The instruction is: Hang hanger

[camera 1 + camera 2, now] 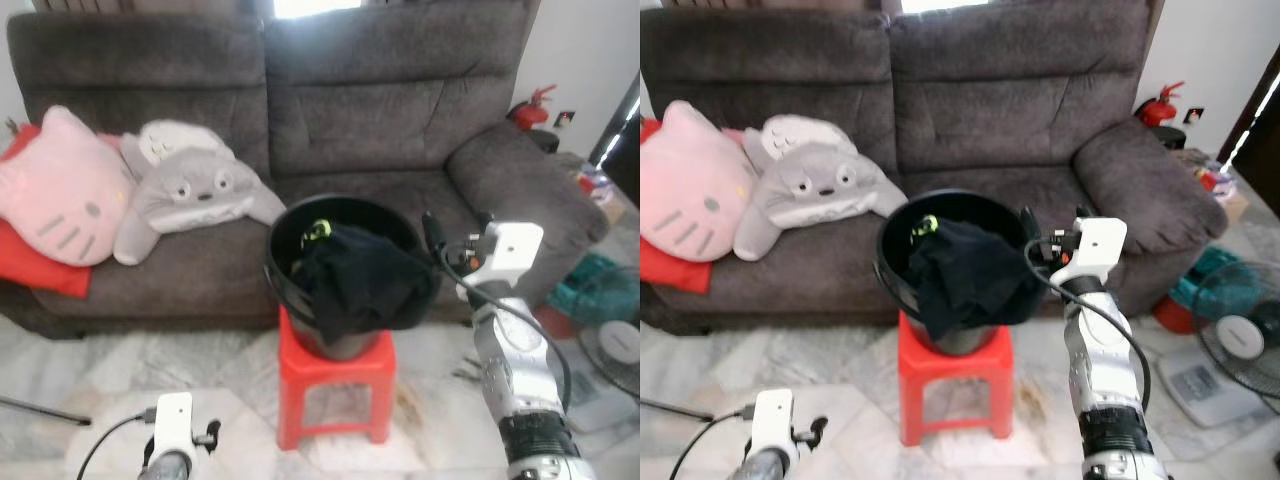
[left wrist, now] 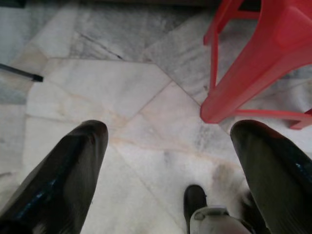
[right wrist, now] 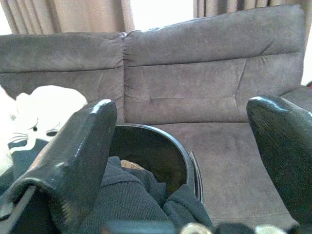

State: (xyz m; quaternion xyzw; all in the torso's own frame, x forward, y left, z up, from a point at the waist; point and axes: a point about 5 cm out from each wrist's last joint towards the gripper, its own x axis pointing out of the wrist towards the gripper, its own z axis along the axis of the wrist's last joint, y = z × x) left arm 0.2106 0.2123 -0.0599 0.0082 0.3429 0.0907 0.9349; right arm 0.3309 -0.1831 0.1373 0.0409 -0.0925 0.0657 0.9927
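Observation:
A black bucket (image 1: 340,204) stands on a red plastic stool (image 1: 335,385) in front of the sofa. A black garment (image 1: 365,280) fills it and drapes over its front right rim. A small yellow-green piece (image 1: 318,232) pokes out at the bucket's back left; what it belongs to I cannot tell. My right gripper (image 3: 183,112) is raised beside the bucket's right rim, open, with nothing between its fingers (image 3: 78,146). My left gripper (image 2: 168,129) hangs low at the left, open over the marble floor, with a stool leg (image 2: 229,92) just ahead.
A dark grey sofa (image 1: 400,100) spans the back, with a pink cat cushion (image 1: 60,190) and a grey plush (image 1: 195,190) on its left seat. A fan (image 1: 1240,340), teal basket (image 1: 600,285) and red extinguisher (image 1: 530,108) crowd the right. A thin black rod (image 1: 40,410) lies on the floor at left.

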